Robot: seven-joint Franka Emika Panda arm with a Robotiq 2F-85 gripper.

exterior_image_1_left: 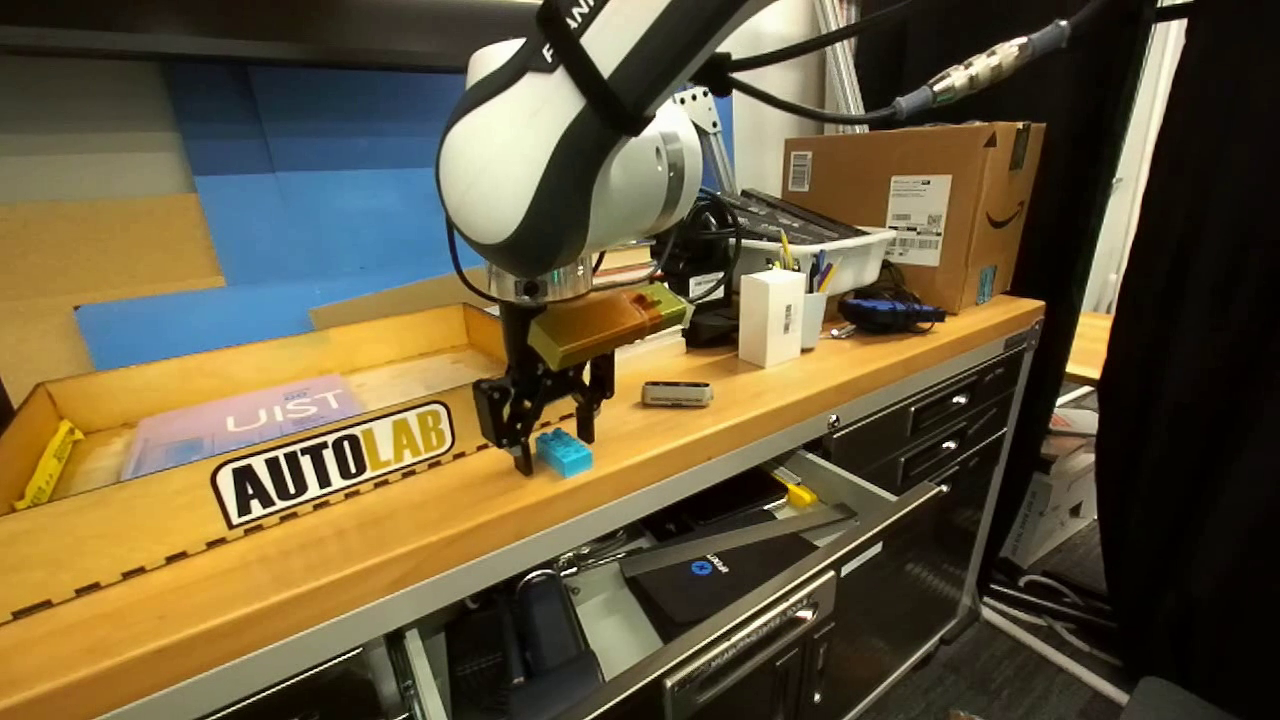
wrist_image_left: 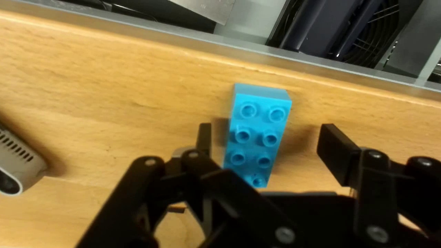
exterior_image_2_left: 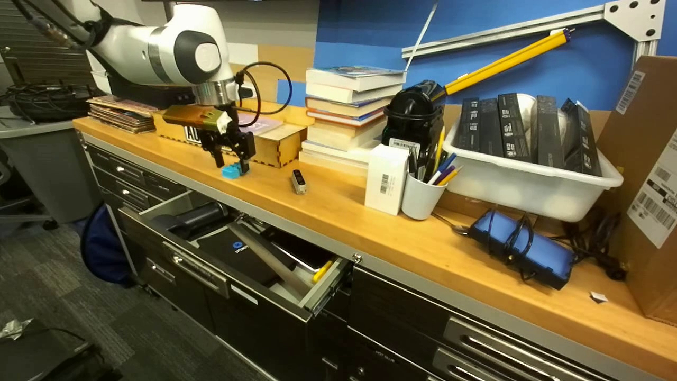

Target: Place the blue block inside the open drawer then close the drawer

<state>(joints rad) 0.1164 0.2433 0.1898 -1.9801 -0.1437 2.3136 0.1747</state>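
Observation:
The blue block is a light-blue rectangular brick with round studs on top. It lies on the wooden bench top near the front edge, and it shows in both exterior views. My gripper points down over it, open, with one finger on each side of the block. Gaps show between both fingers and the block in the wrist view. The block's near end is partly hidden behind the gripper linkage there. The gripper also shows in both exterior views. The drawer is pulled open below the bench, also in view.
The drawer holds a black box, a metal strip and dark objects. A small grey device lies beside the gripper. A wooden AUTOLAB tray stands behind. A book stack, white box and pen cup stand farther along.

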